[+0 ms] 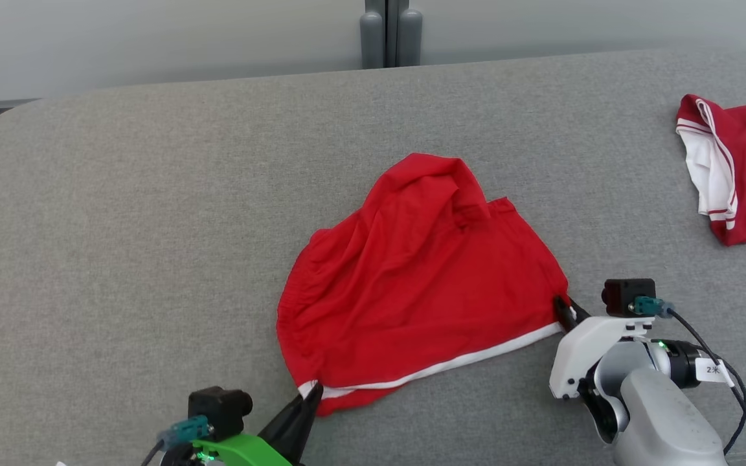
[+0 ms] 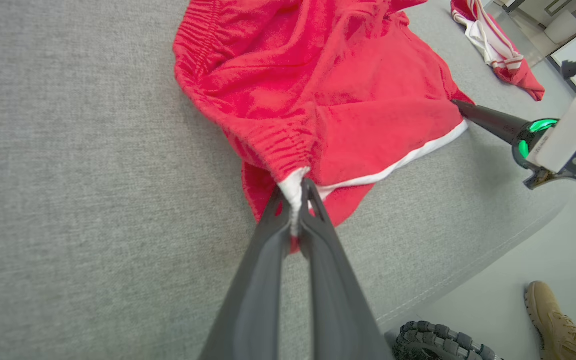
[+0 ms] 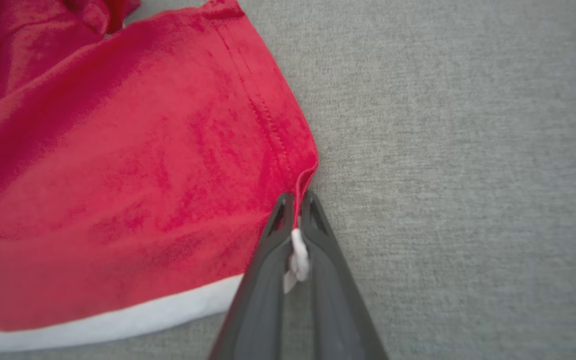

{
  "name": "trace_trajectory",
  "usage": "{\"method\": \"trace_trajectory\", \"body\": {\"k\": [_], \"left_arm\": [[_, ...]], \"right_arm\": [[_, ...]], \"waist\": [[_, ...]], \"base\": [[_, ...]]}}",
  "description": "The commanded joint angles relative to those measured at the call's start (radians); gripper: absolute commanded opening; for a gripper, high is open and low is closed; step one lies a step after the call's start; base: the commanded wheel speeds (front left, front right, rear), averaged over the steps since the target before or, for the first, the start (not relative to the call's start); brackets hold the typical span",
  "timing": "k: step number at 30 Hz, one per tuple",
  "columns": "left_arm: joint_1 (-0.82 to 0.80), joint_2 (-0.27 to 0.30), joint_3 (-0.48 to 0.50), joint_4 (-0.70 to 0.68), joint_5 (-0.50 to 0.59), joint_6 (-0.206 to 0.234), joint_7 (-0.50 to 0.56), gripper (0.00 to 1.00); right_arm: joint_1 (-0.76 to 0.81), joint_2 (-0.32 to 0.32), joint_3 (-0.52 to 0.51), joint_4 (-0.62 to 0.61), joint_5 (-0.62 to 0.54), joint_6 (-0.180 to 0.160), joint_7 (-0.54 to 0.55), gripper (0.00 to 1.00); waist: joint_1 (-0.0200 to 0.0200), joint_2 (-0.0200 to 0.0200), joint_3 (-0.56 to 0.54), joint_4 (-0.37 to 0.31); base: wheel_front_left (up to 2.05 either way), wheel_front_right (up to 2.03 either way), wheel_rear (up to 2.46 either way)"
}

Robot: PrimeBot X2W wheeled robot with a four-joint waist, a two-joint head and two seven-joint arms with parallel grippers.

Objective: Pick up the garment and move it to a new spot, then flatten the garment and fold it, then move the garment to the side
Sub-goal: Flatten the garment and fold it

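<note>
Head view has one piece of writing that can be read: a small white tag [image 1: 713,371] on the right arm's wrist, at the lower right of the frame, with a "2" and a star-like mark after it.

The garment [image 1: 412,285] — red shorts of a soft, slightly fuzzy knit — lies spread but wrinkled in the centre of the frame. It rests on a grey cushion [image 1: 120,226] of woven, speckled cloth with a rounded corner at the upper left. The waistband is gathered with elastic along the left edge, and a white band runs along the lower hem. A stitched seam goes down the side at the right corner.

The left gripper [image 1: 311,396], at the lower centre, has its two dark tapered fingers closed on the white lower-left corner of the hem. The right gripper [image 1: 565,309], at the lower right, pinches the lower-right corner in the same way — a bit of white cloth sits between its fingers.

A second garment [image 1: 735,175], red with white stripes, lies folded at the upper right edge, well apart. In the left wrist view a tan boot [image 2: 558,325] and a knobby black tyre [image 2: 433,342] are on the floor at the lower right.
</note>
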Motion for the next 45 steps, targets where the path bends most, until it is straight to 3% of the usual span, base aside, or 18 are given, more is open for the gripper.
{"method": "trace_trajectory", "body": {"k": [1, 5, 9, 12, 16, 20, 25, 29, 36, 41, 45], "left_arm": [[-0.003, 0.007, 0.006, -0.029, -0.029, -0.004, 0.008, 0.00], [0.006, 0.051, 0.046, -0.180, -0.088, 0.006, 0.045, 0.00], [-0.035, 0.099, 0.099, -0.403, -0.152, 0.021, 0.129, 0.00], [-0.115, 0.140, 0.142, -0.574, -0.200, 0.049, 0.232, 0.00], [-0.312, 0.171, 0.203, -0.686, -0.294, 0.092, 0.376, 0.00], [-0.571, 0.172, 0.240, -0.631, -0.361, 0.142, 0.497, 0.00], [-0.944, 0.162, 0.226, -0.367, -0.323, 0.162, 0.575, 0.00], [-1.190, 0.119, 0.210, -0.106, -0.254, 0.129, 0.497, 0.00], [-1.437, 0.046, 0.171, 0.221, -0.116, 0.021, 0.140, 0.00], [-1.370, 0.052, 0.120, 0.341, -0.106, -0.001, -0.077, 0.00], [-1.187, 0.091, 0.005, 0.314, -0.130, -0.004, -0.226, 0.00]], "right_arm": [[0.005, 0.004, 0.011, -0.012, 0.049, -0.002, -0.005, 0.00], [0.000, -0.017, 0.002, -0.169, 0.229, -0.002, 0.007, 0.00], [0.002, -0.062, -0.034, -0.419, 0.381, -0.001, 0.074, 0.00], [-0.033, -0.077, -0.079, -0.642, 0.500, -0.001, 0.166, 0.00], [-0.132, -0.068, -0.155, -0.813, 0.545, -0.001, 0.279, 0.00], [-0.296, -0.040, -0.229, -0.866, 0.492, -0.001, 0.366, 0.00], [-0.590, 0.004, -0.311, -0.751, 0.417, -0.001, 0.422, 0.00], [-0.814, 0.008, -0.331, -0.536, 0.387, -0.002, 0.335, 0.00], [-1.070, 0.011, -0.228, -0.209, 0.457, -0.001, 0.044, 0.00], [-0.997, 0.008, -0.109, -0.130, 0.475, -0.001, -0.109, 0.00], [-0.820, 0.010, -0.010, -0.163, 0.521, -0.001, -0.167, 0.00]], "waist": [[0.0000, 0.0000, -0.008, -0.007], [0.0000, 0.0000, -0.010, -0.027], [0.0000, 0.0000, 0.006, -0.050], [0.0000, 0.0000, 0.036, -0.078], [0.0000, 0.0000, 0.093, -0.103], [0.0000, 0.0000, 0.167, -0.110], [0.0000, 0.0000, 0.317, -0.115], [0.0000, 0.0000, 0.396, -0.125], [0.0000, 0.0000, 0.502, -0.139], [0.0000, 0.0000, 0.509, -0.140], [0.0000, 0.0000, 0.482, -0.134]], "base": [[0.00, 0.00, 0.00], [0.00, 0.00, 0.00], [0.00, 0.00, 0.00], [0.00, 0.00, 0.00], [0.00, 0.00, 0.00], [0.00, 0.00, 0.00], [0.00, 0.00, 0.00], [0.00, 0.00, 0.00], [0.00, 0.00, 0.00], [0.00, 0.00, 0.00], [0.00, 0.00, 0.00]]}}
